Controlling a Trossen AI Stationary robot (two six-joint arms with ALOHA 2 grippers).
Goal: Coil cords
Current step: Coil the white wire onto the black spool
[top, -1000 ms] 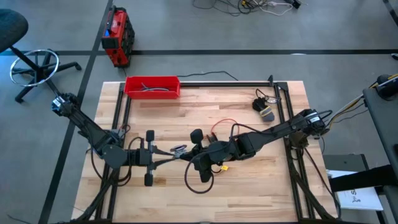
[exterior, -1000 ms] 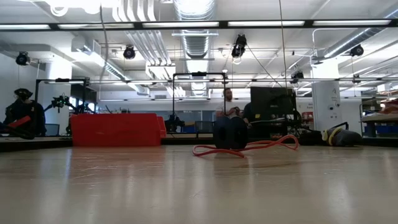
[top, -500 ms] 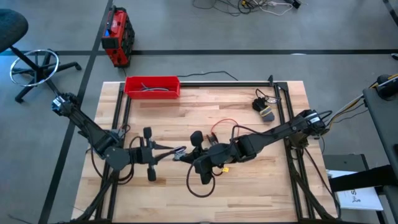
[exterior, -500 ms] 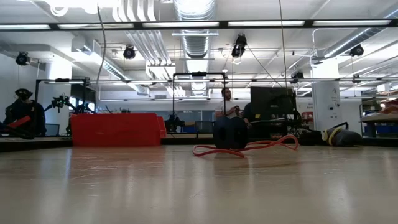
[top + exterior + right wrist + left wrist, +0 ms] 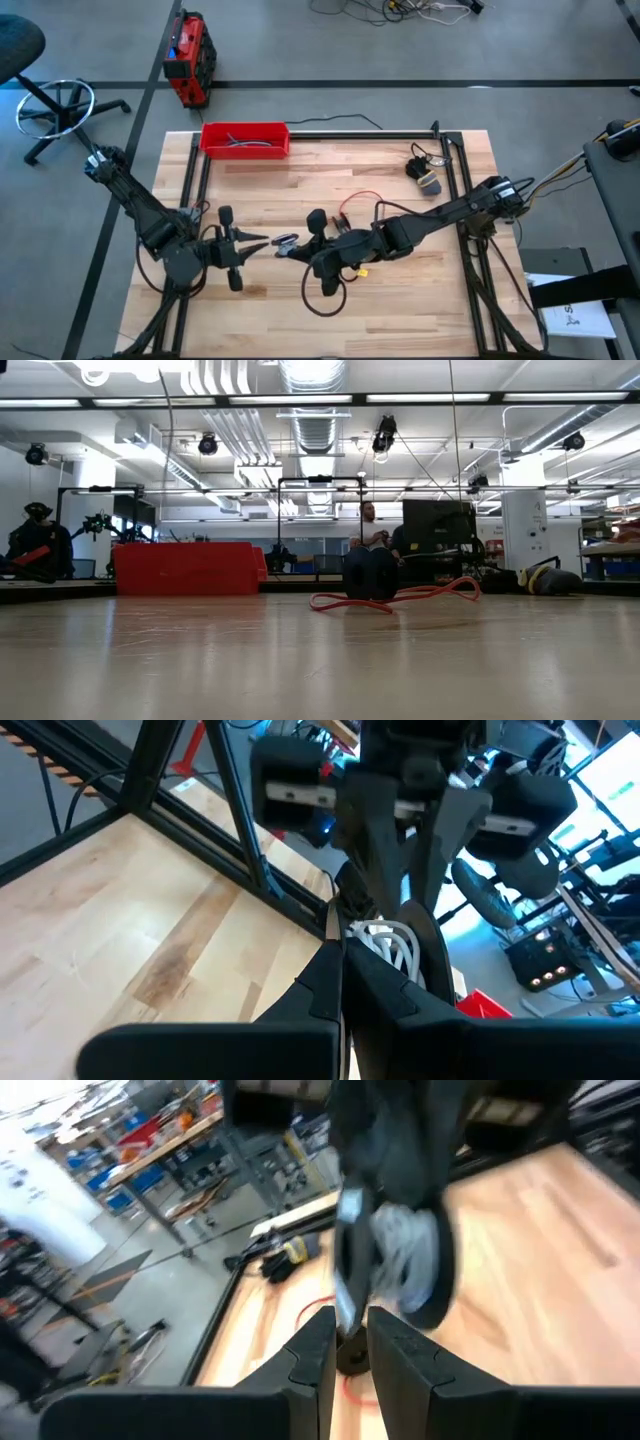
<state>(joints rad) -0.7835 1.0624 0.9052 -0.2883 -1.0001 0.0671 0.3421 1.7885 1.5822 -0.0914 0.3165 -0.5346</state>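
both arms meet over the middle of the wooden table (image 5: 400, 290), seen from above. the left gripper (image 5: 262, 242) comes in from the left with its fingers drawn nearly together to a point, aimed at the small bundle of white cord (image 5: 287, 241) that sits between the two arms. in the left wrist view that arm's two dark fingers (image 5: 310, 1360) stand close with only a thin slit between them, and the coiled white cord (image 5: 405, 1265) shows just past their tips, but whether they actually pinch it cannot be told. the right gripper (image 5: 300, 250) reaches in from the right and its tips sit right at the same bundle; in the right wrist view its fingers (image 5: 325, 982) are pressed together with the looped white cord (image 5: 390, 945) at their ends, so it seems to be clamped on the cord. a loop of black cable also trails down toward the table's near edge below the right arm. the red cord (image 5: 362, 198) lies loose on the wood just behind the right arm, and in the low view it rests as flat loops (image 5: 400, 598) on the tabletop. a red tray (image 5: 245, 140) stands at the far left side of the table, well apart from the arms, with dark cables in it.
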